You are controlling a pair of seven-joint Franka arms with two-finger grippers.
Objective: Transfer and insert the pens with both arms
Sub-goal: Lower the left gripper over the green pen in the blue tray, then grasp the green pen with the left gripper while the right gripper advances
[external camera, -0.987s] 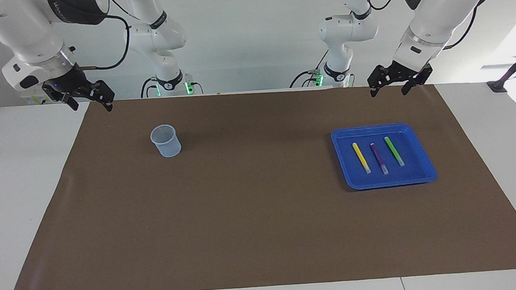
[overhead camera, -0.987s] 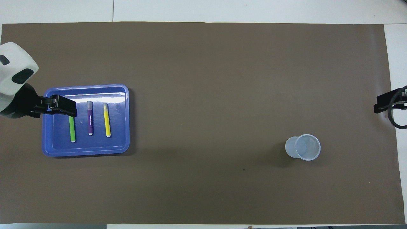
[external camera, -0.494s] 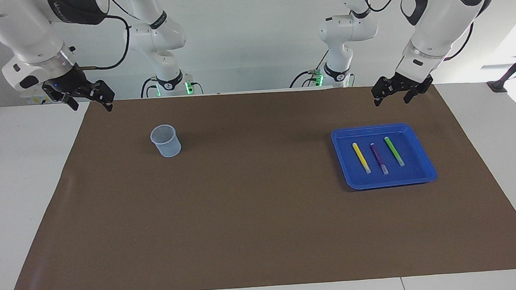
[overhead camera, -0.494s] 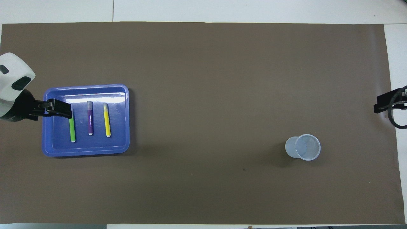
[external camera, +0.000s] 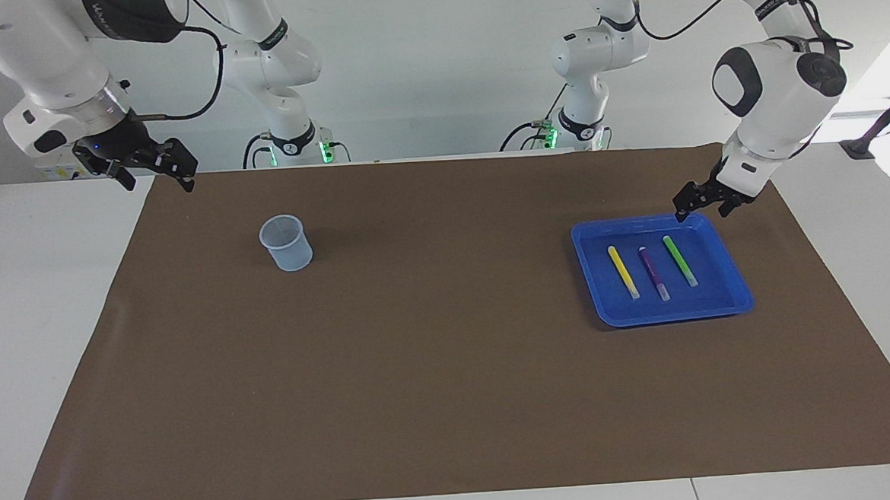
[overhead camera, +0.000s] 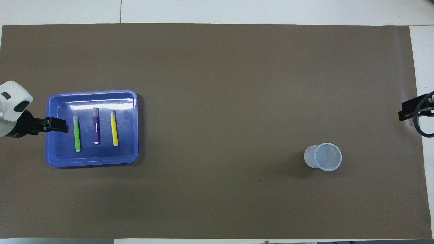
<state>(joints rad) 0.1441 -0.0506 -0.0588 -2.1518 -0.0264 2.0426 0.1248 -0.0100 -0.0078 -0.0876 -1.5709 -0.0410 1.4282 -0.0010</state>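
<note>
Nothing transferred yet: all three pens lying in the blue tray [external camera: 735, 296] near the left arm's end of the counter [external camera: 453, 402], side by side and well apart from the clear cup [external camera: 286, 244] standing upright and empty toward the right arm's end, closer to the robots' edge. Yellow pen [external camera: 623, 271] on the side of the tray toward the cup, purple pen [external camera: 653, 273] in the middle, green pen [external camera: 679, 260] on the side toward the left arm's end of the counter; pale tips pointing away from the robots. Judged from this: every pick, every handover and every insertion left to do, with the first grasp only being lined up.

Left tool [external camera: 704, 204] well above the tray, at the middle of its edge toward the left arm's end, fingers spread and empty; no contact with pen or tray apparent in the facing view. In the overhead view, the same left tool [overhead camera: 56, 124] shown at the tray's rim beside the green pen [overhead camera: 77, 133], not covering it. Likely first target: the green pen.

Right tool [external camera: 153, 165] waiting, raised over the counter's robot-side corner at the right arm's end, spread wide, holding nothing, touching nothing; only its edge [overhead camera: 412, 110] visible from overhead, well apart from the cup [overhead camera: 323, 156].
</note>
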